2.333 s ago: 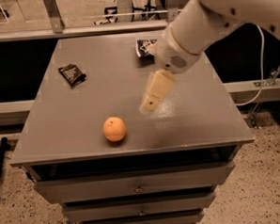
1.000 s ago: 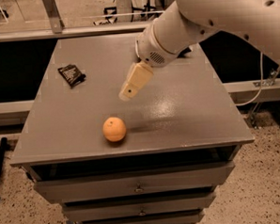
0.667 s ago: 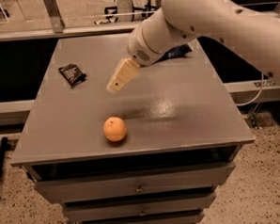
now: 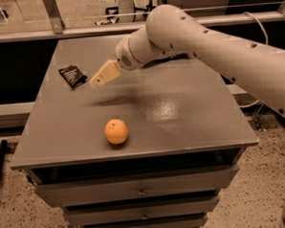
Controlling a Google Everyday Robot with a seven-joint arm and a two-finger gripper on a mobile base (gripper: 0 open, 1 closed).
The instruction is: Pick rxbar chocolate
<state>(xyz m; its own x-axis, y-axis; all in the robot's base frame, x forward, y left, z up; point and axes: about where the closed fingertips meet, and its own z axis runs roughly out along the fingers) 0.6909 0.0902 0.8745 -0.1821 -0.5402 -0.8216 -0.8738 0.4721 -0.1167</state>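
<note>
The rxbar chocolate (image 4: 72, 76) is a small flat black wrapper lying on the grey table (image 4: 181, 114) at the far left. My gripper (image 4: 96, 81) hangs above the table just to the right of the bar, a short way from it, with its cream-coloured fingers pointing left and down toward it. The white arm reaches in from the right. The blue bag is hidden behind the arm.
A round orange fruit (image 4: 116, 131) sits near the table's front edge, left of centre. Drawers (image 4: 139, 190) run under the tabletop. A metal rail and glass barrier (image 4: 56, 15) stand behind the table.
My gripper has swung leftward across the table from the right-centre to just beside the black bar. The bar and the orange have not moved.
</note>
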